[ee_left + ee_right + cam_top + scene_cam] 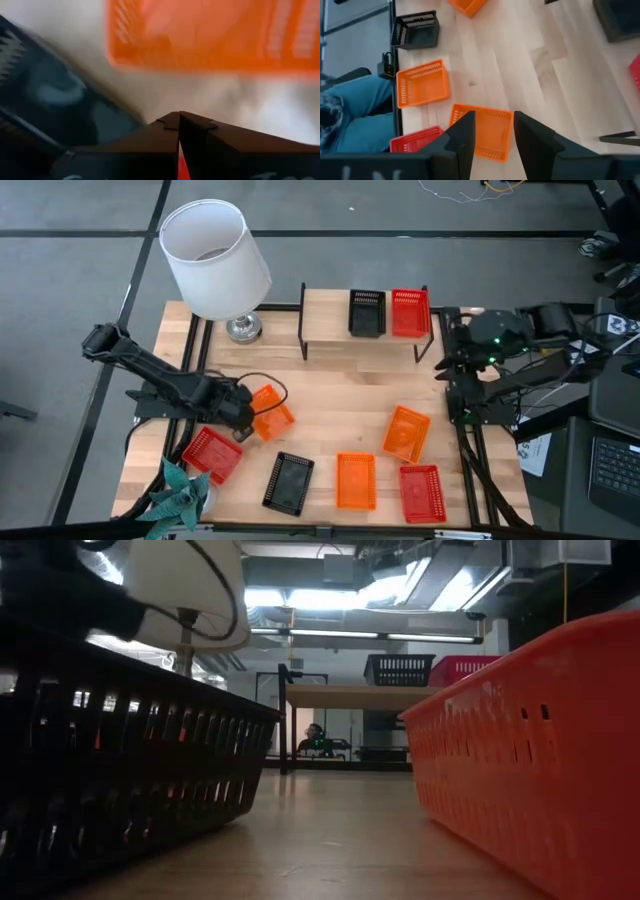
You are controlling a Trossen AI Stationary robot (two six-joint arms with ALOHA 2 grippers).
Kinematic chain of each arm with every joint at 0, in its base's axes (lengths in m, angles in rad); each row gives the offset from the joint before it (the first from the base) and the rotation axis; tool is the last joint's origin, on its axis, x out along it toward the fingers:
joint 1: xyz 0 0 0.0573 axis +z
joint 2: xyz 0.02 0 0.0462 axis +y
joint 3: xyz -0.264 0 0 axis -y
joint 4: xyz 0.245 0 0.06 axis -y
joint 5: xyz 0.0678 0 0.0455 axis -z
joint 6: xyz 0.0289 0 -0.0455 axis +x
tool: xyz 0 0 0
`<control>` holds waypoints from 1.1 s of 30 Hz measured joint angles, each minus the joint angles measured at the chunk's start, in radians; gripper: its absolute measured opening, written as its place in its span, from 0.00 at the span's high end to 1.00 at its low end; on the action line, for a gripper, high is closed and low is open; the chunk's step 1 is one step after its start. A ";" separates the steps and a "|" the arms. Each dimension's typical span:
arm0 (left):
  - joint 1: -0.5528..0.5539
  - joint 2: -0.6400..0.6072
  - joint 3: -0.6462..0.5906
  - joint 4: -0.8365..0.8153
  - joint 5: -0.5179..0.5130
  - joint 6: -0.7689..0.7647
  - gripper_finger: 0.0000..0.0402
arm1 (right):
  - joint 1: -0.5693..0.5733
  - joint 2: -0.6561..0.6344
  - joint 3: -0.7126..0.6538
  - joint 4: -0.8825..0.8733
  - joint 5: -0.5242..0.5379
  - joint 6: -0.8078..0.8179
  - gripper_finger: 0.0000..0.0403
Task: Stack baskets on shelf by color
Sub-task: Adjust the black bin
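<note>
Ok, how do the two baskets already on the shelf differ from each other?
The black basket is dark; the red basket is bright. The black basket sits near the middle of the shelf, while the red basket sits at the end nearest the right arm. They stand side by side, not stacked. Both are the same shallow perforated shape, upright, long sides parallel.

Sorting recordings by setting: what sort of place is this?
Probably a robotics lab or workshop, not a home: open ceiling ducts with strip lights overhead, a black metal rig frame edging the wooden table, and a laptop beside it.
</note>
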 joint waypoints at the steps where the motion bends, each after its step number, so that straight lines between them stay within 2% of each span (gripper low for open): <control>1: -0.007 -0.002 0.002 -0.017 0.024 0.000 1.00 | 0.000 -0.019 -0.030 0.010 0.000 0.000 0.67; 4: -0.022 -0.010 0.030 -0.111 0.026 -0.014 1.00 | 0.000 -0.063 -0.115 0.048 0.001 0.000 0.67; 9: -0.027 -0.011 0.126 -0.343 -0.059 -0.037 1.00 | 0.000 -0.093 -0.254 0.086 0.000 0.000 0.67; 12: -0.025 -0.007 0.134 -0.512 -0.030 -0.044 1.00 | 0.000 -0.093 -0.326 0.087 -0.008 0.001 0.67; 14: -0.012 0.003 0.103 -0.535 0.011 -0.017 1.00 | 0.000 -0.092 -0.367 0.096 -0.028 0.000 0.67; 17: 0.014 0.006 0.032 -0.461 0.047 0.003 1.00 | 0.001 -0.092 -0.404 0.154 -0.036 0.002 0.67; 20: 0.040 0.006 -0.028 -0.391 0.040 0.006 1.00 | 0.001 -0.092 -0.412 0.189 -0.061 0.000 0.67; 27: 0.117 0.017 -0.054 -0.150 0.021 0.114 1.00 | 0.001 -0.097 -0.404 0.191 -0.086 -0.005 0.67; 31: 0.179 0.088 -0.054 0.105 -0.023 0.207 1.00 | 0.001 -0.098 -0.404 0.192 -0.086 -0.016 0.67; 33: 0.212 0.150 -0.054 0.333 -0.029 0.267 1.00 | 0.001 -0.098 -0.404 0.200 -0.086 -0.032 0.67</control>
